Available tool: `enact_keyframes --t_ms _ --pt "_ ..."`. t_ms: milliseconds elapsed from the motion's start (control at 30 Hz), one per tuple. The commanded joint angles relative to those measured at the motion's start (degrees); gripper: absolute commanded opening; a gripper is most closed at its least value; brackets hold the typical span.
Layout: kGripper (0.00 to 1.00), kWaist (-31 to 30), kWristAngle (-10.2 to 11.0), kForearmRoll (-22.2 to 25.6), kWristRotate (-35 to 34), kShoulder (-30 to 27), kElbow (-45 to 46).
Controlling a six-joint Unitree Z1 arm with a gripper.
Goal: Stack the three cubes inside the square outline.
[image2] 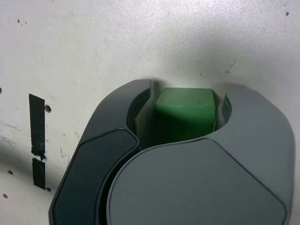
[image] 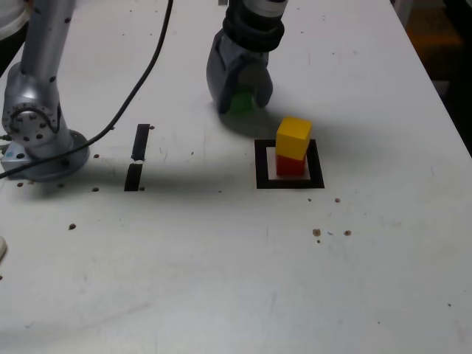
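The gripper [image2: 185,110] is clenched on the green cube [image2: 183,119], one finger along each of two opposite sides. In the exterior view the cube is low, at or close to the worktop [image: 184,258], just outside the square outline [image: 262,166] and off to that view's left. The red cube [image: 290,166] is within the outline, and the yellow cube [image: 293,139] sits on it, turned a little out of line with it.

The step in hand looks to be securing the green cube for the top of the stack. Keep the squeeze firm and even, and begin with a slow, straight lift to check that the cube does not slip or tilt between the fingers. Raise it well clear of the yellow cube before going sideways, since a low crossing could knock both stacked cubes. Over the stack, centre it on the yellow top and match that cube's turn if possible. Lower gently until the faces meet, then open the fingers slowly and evenly and draw straight up, so neither finger drags the pile.
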Motion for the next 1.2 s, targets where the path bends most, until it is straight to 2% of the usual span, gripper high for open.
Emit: enact_keyframes --t_ms 0,100,233,333,567,667,800,967,1167 --pt "0.20 -0.02 0.08 0.37 0.58 -0.26 -0.34" --pt "0.14 0.12 0.12 0.64 2.63 -0.53 -0.89" --pt "0.11 0.40 0.11 1.06 6.12 -1.40 -1.27" --pt "0.11 -0.44 0.47 4.82 7.65 -2.85 -2.56" --pt "0.11 -2.80 2.94 19.34 8.86 -6.54 -12.02" --pt "0.11 -4.85 2.31 23.85 9.61 -7.98 -16.84" --pt "0.11 -9.02 0.86 27.53 10.11 -8.02 -23.89" --pt "0.11 -14.66 -0.95 29.59 12.54 -6.62 -29.67" --pt "0.11 -19.73 -1.47 30.22 17.12 -4.84 -31.82"
